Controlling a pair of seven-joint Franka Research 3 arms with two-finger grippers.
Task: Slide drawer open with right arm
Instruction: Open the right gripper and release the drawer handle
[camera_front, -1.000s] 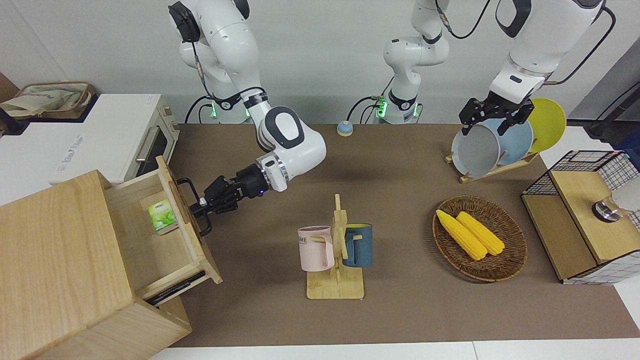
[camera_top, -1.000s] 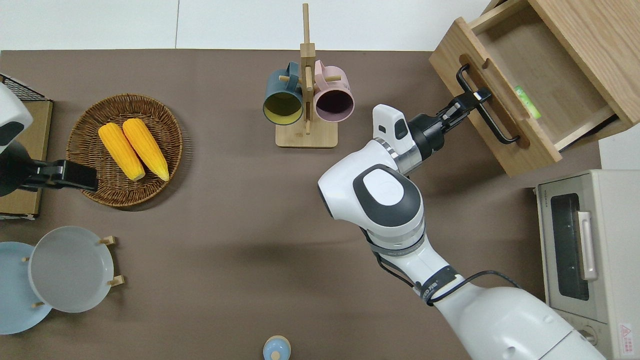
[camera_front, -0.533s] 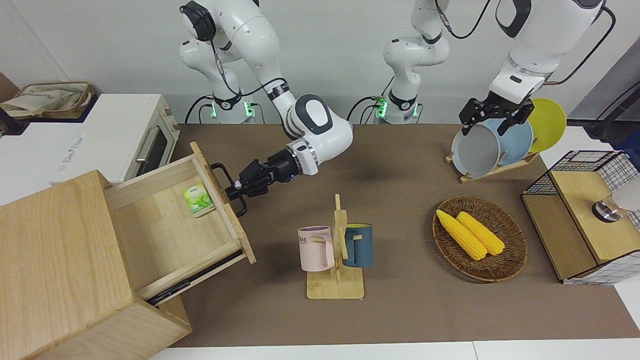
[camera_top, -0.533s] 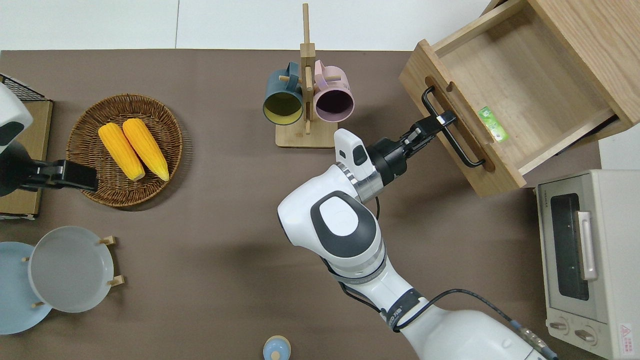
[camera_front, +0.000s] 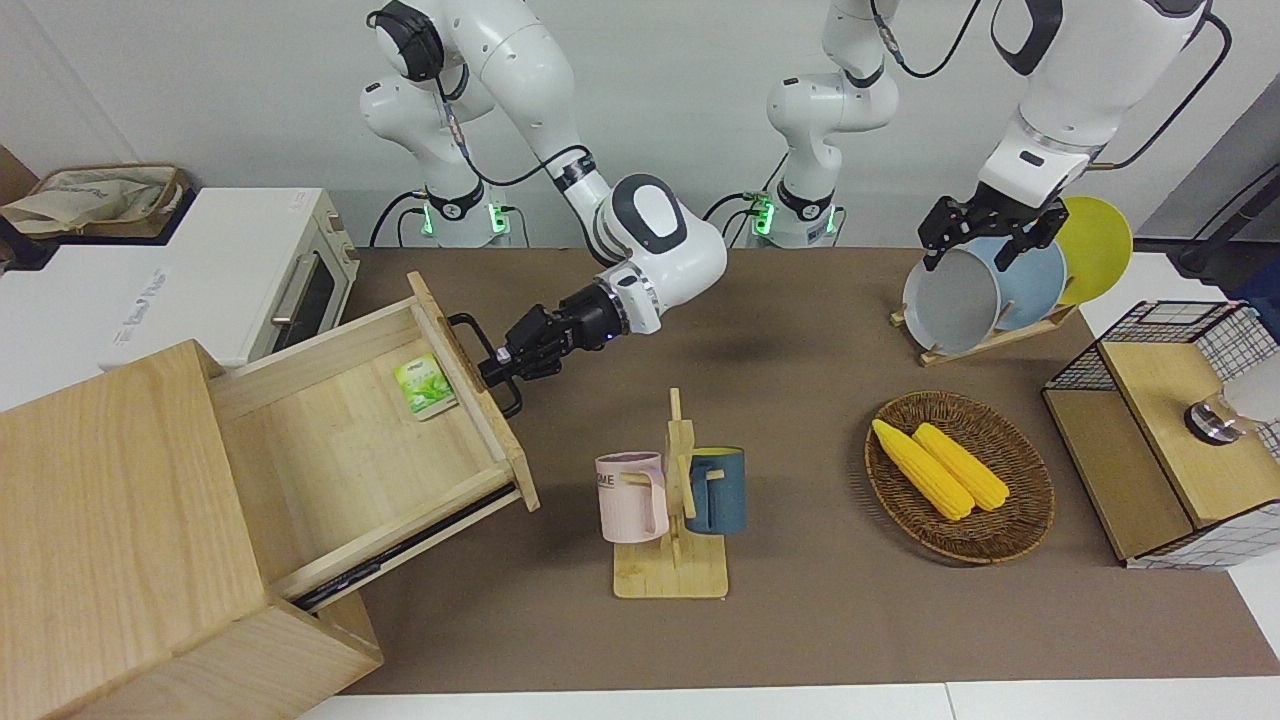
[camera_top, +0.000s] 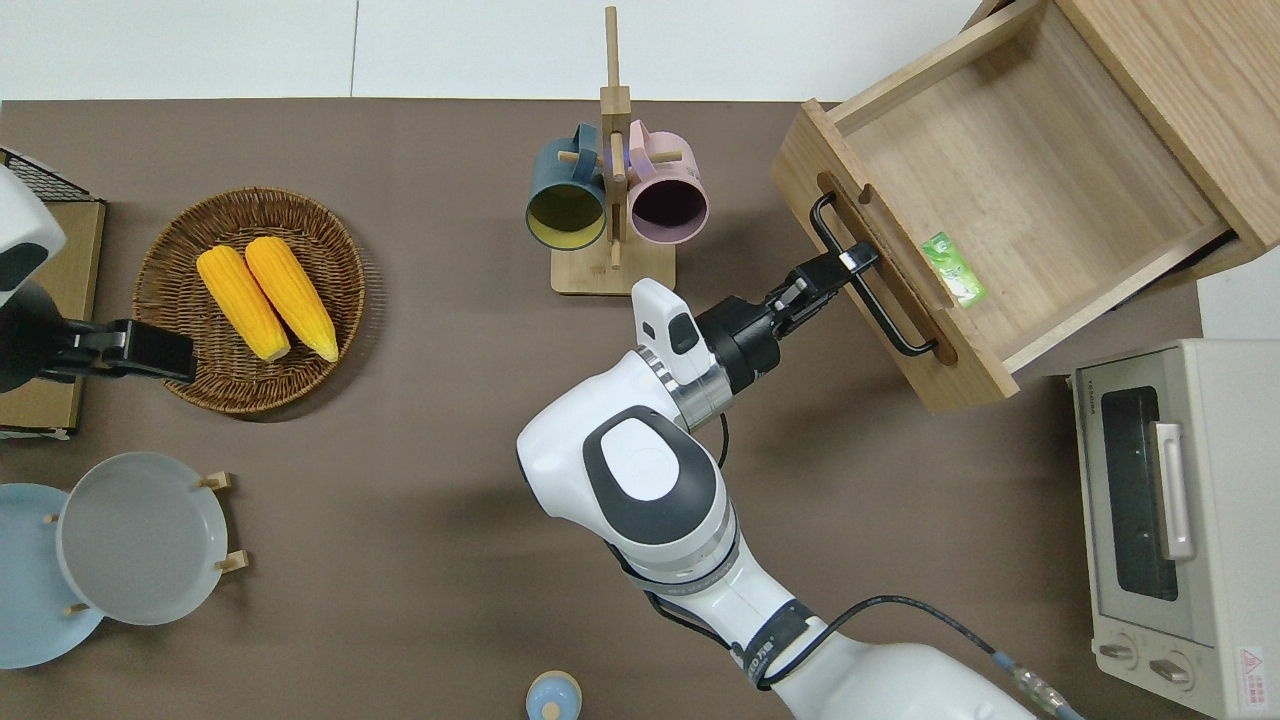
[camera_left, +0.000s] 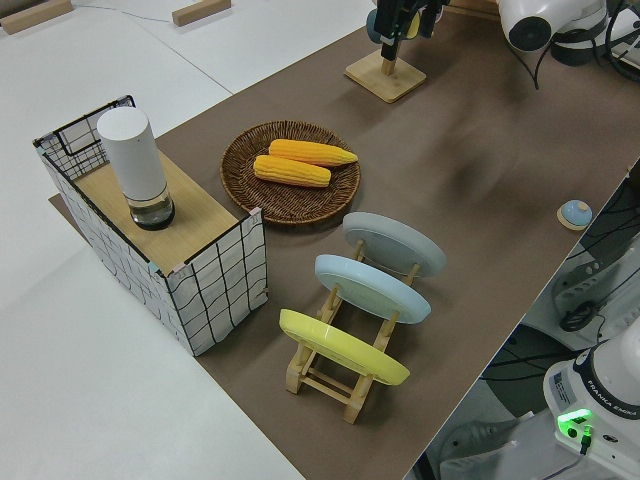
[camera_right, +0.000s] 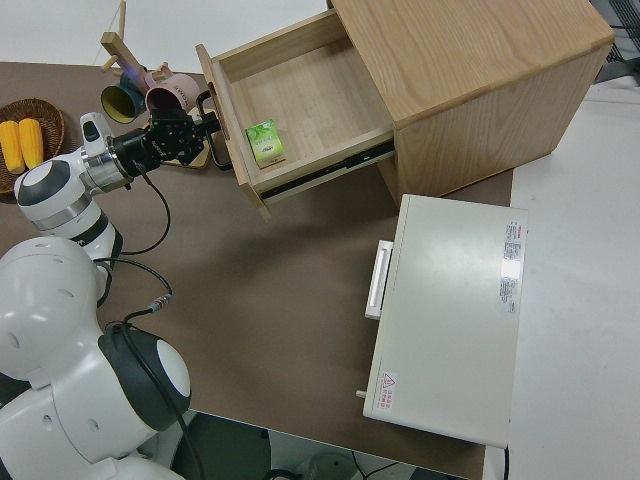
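The pale wood drawer (camera_front: 340, 450) stands pulled well out of the big wood cabinet (camera_front: 110, 540), its inside open to view (camera_top: 1030, 190). My right gripper (camera_front: 497, 372) is shut on the black bar handle (camera_front: 470, 335) on the drawer's front, near the handle's middle; this shows in the overhead view (camera_top: 848, 263) and the right side view (camera_right: 205, 128). A small green packet (camera_front: 424, 383) lies in the drawer against its front wall. My left arm is parked, its gripper (camera_front: 975, 250) open.
A mug rack (camera_front: 672, 500) with a pink and a blue mug stands close to the drawer's front. A white toaster oven (camera_top: 1170, 500) stands beside the cabinet, nearer to the robots. A corn basket (camera_front: 960, 480), plate rack (camera_front: 1000, 290) and wire mesh shelf (camera_front: 1170, 430) are toward the left arm's end.
My right gripper has drawn back toward the table's middle with the handle in it. The drawer has slid farther out, and the green packet moved with it. The left arm has not moved.
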